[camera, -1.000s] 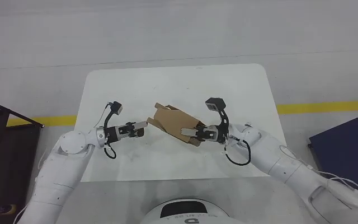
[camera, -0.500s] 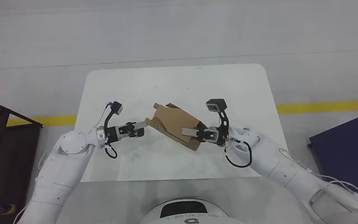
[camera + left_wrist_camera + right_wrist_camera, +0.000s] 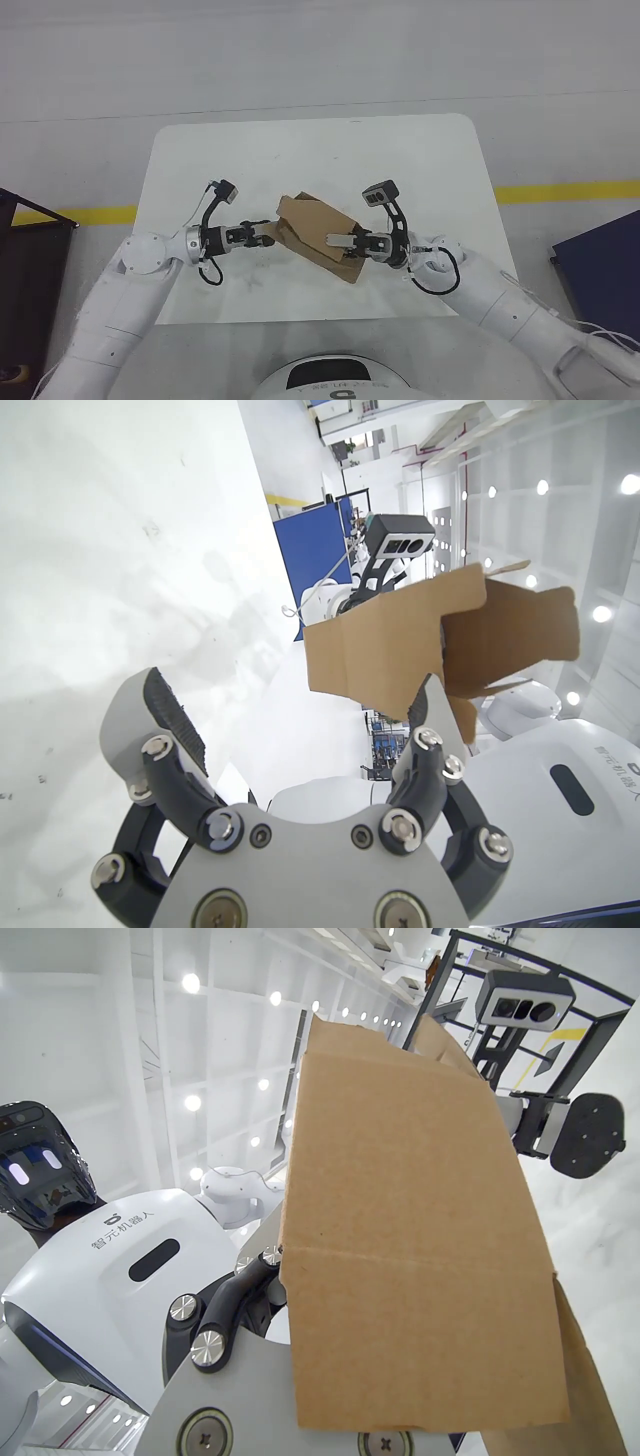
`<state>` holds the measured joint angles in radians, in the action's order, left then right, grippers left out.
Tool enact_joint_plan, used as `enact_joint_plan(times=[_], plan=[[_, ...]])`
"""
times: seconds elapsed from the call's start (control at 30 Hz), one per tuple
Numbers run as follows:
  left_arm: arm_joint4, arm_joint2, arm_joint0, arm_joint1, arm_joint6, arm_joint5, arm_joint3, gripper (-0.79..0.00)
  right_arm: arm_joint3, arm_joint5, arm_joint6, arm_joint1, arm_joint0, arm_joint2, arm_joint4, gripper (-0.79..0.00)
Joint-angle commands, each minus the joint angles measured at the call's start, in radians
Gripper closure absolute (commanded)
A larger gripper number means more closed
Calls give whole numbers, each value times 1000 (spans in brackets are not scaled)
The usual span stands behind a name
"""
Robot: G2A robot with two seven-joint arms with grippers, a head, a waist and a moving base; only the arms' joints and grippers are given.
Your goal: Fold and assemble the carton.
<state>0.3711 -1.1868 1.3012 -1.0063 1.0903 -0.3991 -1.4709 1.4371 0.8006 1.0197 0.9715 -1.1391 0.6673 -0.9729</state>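
A brown carton (image 3: 315,225), partly unfolded with loose end flaps, hangs above the middle of the white table (image 3: 300,150). My right gripper (image 3: 338,243) is shut on the carton's near right end, one finger lying across its top panel. In the right wrist view the carton (image 3: 410,1208) covers the fingers. My left gripper (image 3: 265,234) stands open at the carton's left end flap. In the left wrist view the carton (image 3: 400,650) is just beyond my left gripper (image 3: 292,680), and one finger (image 3: 432,710) overlaps the flap's lower edge.
A black rack (image 3: 25,250) stands on the floor to the left of the table and a blue panel (image 3: 600,260) to the right. A yellow line (image 3: 560,190) runs along the floor. Both arms hang near the table's front edge.
My left gripper has moved right, from a gap away up to the carton's left flap. The right gripper and carton have shifted slightly toward the front.
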Motion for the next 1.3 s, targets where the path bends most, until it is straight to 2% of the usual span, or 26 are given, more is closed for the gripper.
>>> enact_joint_plan(times=[0.0,0.4,0.6,0.97,1.27], plan=[[-7,11,-12,-2,2,3,-7,-785,1,-13,13,6,2,-2,-3,0],[-75,77,-42,-11,12,16,-37,-785,4,-78,78,45,9,14,-23,0],[-39,84,-53,-14,11,22,-36,-785,-3,-102,102,62,1,33,-24,0],[31,15,-50,-5,-9,10,18,-785,-5,-128,128,82,-29,93,-2,0],[41,-35,-18,8,36,-17,-5,-785,3,-151,151,95,-48,122,24,0]])
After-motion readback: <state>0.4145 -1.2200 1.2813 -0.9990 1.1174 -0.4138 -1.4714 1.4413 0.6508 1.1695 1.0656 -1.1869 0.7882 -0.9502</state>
